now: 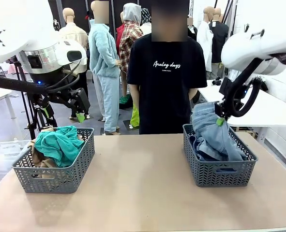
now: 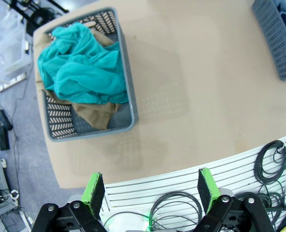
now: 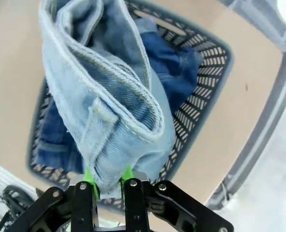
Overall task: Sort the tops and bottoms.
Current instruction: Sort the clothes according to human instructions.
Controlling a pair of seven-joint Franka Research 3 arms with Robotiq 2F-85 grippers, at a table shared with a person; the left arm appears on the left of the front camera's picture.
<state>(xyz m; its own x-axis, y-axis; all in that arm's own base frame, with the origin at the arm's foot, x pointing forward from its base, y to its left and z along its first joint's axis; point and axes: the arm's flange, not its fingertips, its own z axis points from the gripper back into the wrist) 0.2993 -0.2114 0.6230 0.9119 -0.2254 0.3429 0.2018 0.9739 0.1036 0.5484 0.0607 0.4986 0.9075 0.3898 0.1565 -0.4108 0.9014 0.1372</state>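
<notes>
A teal-green top (image 1: pixel 60 142) lies over a tan-beige top (image 1: pixel 38 153) in the left grey basket (image 1: pixel 55 179); the left wrist view shows both, teal (image 2: pixel 82 67) above tan (image 2: pixel 97 113). My left gripper (image 1: pixel 80 116) hangs open high up, on the near side of that basket, its green pads (image 2: pixel 93 191) wide apart with nothing between them. My right gripper (image 1: pixel 220 121) is shut on light blue denim shorts (image 1: pixel 215 133), which hang from it into the right grey basket (image 1: pixel 220 174). In the right wrist view the pads (image 3: pixel 88 178) pinch the shorts' edge (image 3: pixel 118 111) above darker denim (image 3: pixel 174 67) in the basket.
A person in a black T-shirt (image 1: pixel 167 72) stands at the table's far side between the two baskets. The tan tabletop (image 1: pixel 143 193) stretches bare between them. A white table (image 1: pixel 273 108) stands at the right behind my right arm.
</notes>
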